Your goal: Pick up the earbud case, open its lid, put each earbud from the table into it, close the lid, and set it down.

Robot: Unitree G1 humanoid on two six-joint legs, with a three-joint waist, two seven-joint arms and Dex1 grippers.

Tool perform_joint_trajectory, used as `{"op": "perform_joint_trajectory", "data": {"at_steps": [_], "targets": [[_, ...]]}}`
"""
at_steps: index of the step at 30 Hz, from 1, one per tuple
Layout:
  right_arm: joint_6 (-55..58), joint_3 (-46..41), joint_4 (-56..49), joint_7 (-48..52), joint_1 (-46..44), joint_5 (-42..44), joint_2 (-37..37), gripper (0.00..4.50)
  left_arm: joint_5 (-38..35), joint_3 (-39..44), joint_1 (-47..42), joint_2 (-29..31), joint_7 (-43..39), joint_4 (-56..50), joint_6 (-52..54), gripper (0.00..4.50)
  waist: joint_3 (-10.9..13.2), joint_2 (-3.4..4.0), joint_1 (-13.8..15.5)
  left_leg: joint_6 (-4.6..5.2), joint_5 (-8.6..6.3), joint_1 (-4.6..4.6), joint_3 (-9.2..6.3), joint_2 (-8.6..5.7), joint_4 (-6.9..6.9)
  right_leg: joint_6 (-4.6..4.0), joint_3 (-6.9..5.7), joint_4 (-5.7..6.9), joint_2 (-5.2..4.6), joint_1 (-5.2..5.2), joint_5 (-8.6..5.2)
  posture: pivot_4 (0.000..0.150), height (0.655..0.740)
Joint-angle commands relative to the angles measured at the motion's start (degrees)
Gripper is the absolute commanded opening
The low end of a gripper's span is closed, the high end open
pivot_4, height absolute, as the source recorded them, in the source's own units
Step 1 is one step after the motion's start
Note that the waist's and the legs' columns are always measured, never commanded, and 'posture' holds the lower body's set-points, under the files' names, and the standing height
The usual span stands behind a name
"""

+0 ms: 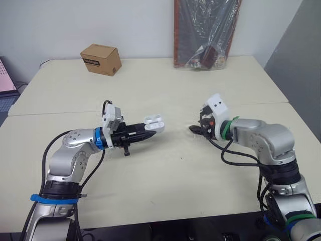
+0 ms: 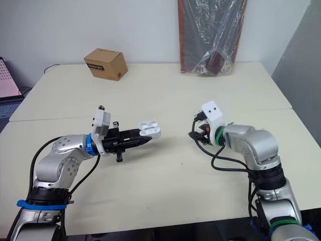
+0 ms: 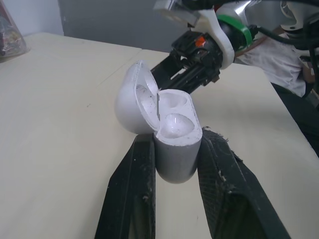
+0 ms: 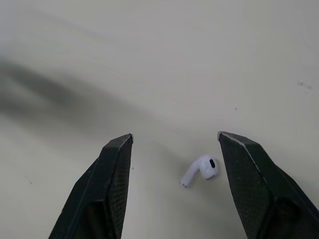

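Left wrist view showed the left gripper (image 3: 178,138) with its two black fingers (image 3: 130,194) clamped on the lower body of a small, glossy white earbud case (image 3: 175,149), one finger pressed against each side. The case stood roughly upright between the fingers, and its rounded lid (image 3: 130,102) was hinged back and open, baring the two white wells inside. Whether either well held an earbud could not be told.

From the head camera, the case was held in the air above the cream tabletop (image 1: 165,175), near the middle of the table, with the left arm reaching inward from the robot's left. The right gripper (image 1: 194,129) pointed back toward it from the robot's right, its tips low over the table and well apart from the case.

Right wrist view showed the right gripper's fingers (image 4: 112,174) spread apart, holding nothing. A small white earbud (image 4: 201,169) with a short stem lay on the tabletop between them. It lay closer to one finger than the other and touched neither.

At the far side of the table, a brown cardboard box (image 1: 101,59) sat toward the robot's left, and a dark plastic-wrapped package (image 1: 205,30) leaned against the wall further right.
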Motion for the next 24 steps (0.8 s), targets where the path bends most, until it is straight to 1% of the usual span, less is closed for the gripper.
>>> {"op": "perform_joint_trajectory", "data": {"at_steps": [1, 6, 12, 23, 24], "targets": [[-0.58, 0.04, -0.64, -2.88, 0.02, -2.08, 1.65, 2.81, -0.26, 0.82, -1.01, -0.01, 0.57, -1.28, -1.13, 0.81, 0.0, 0.0, -0.01, 0.0, 0.0, 0.0, 0.0, 0.0, 0.0, 0.0, 0.0, 0.0, 0.0, 0.0, 0.0, 0.15, 0.74], [-2.82, 0.42, 4.72, -7.03, 0.92, -5.97, 5.31, 2.81, -0.17, 0.28, -0.59, 0.02, 0.99, -2.34, -0.91, 0.81, 0.0, 0.0, -0.1, 0.0, 0.0, 0.01, -0.01, 0.0, 0.0, 0.0, 0.0, 0.0, 0.01, 0.01, 0.0, 0.15, 0.74], [-4.91, 1.17, 7.14, -7.39, 2.16, -8.13, 6.7, 2.81, -0.41, 0.48, 0.07, 0.45, 1.22, -3.23, -0.55, 0.81, 0.0, 0.0, -0.11, 0.0, 0.0, -0.01, 0.01, -0.01, -0.01, 0.0, 0.01, -0.03, -0.01, 0.01, 0.0, 0.15, 0.74], [-4.45, 0.49, 7.18, -7.27, 3.1, -9.07, 7.95, 2.81, -0.46, 0.58, 0.4, 0.77, 1.19, -3.88, -0.07, 0.81, 0.0, 0.0, -0.2, 0.0, 0.0, 0.03, 0.01, -0.01, -0.01, 0.0, 0.01, 0.0, 0.01, 0.03, 0.0, 0.15, 0.74], [-4.39, 0.44, 7.13, -7.26, 3.12, -9.15, 8.04, 2.65, -0.47, 0.57, 0.44, 0.77, 1.19, -3.94, -0.06, 0.81, 0.0, 0.0, -0.2, 0.0, 0.0, 0.03, 0.01, -0.01, 0.0, 0.0, 0.01, 0.0, 0.01, 0.03, 0.0, 0.15, 0.74]]}}
